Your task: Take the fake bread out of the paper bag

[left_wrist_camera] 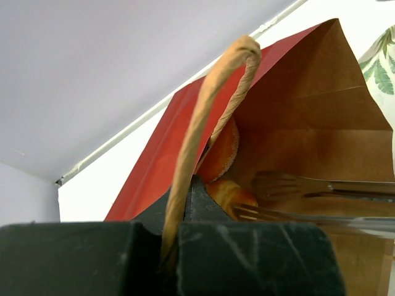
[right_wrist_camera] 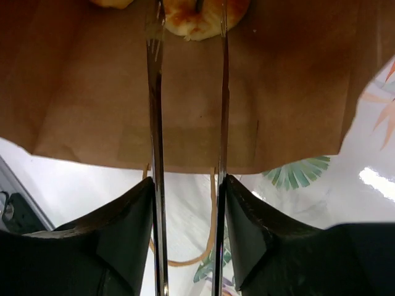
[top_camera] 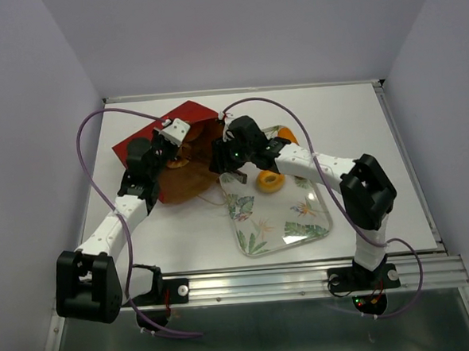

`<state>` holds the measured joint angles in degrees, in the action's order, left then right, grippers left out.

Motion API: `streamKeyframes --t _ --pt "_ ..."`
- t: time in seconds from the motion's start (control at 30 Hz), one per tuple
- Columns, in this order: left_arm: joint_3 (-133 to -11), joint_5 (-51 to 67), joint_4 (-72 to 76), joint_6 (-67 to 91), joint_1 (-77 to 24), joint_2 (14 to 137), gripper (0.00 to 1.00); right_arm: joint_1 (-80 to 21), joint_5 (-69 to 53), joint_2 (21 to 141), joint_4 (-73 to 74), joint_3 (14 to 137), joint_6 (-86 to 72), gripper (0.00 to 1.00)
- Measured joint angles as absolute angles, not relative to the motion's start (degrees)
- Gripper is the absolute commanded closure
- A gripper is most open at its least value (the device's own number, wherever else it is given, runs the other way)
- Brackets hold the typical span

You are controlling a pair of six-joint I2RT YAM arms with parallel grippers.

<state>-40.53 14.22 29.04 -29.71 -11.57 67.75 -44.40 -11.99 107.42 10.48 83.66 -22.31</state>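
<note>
The paper bag [top_camera: 149, 142], dark red outside and brown inside, lies on its side with its mouth toward the tray. My left gripper [top_camera: 169, 144] is shut on its twine handle [left_wrist_camera: 203, 117] and holds the mouth up. My right gripper [top_camera: 232, 156] is half open around metal tongs [right_wrist_camera: 154, 123] whose forked tips reach into the bag [right_wrist_camera: 80, 92]. In the right wrist view the tips are at a golden bun [right_wrist_camera: 197, 15], with a second piece [right_wrist_camera: 111, 2] beside it. The left wrist view shows two pieces of bread [left_wrist_camera: 223, 154] inside and the tong tines [left_wrist_camera: 290, 185]. Two orange buns [top_camera: 268, 181] lie on the tray.
The leaf-patterned tray [top_camera: 293, 220] lies right of the bag, in front of the right arm. The second tray bun [top_camera: 288, 134] sits at its far edge behind the right arm. The bag's other handle [right_wrist_camera: 203, 259] hangs loose over the tray's edge. Walls close the table on three sides.
</note>
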Motion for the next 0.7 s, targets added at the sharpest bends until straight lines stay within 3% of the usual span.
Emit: streamKeyframes --t 0.7 --pt "-40.5 10.6 29.6 -27.4 -14.2 68.5 1.0 -47.1 2.5 115.9 10.3 89.6 -24.5 0.37"
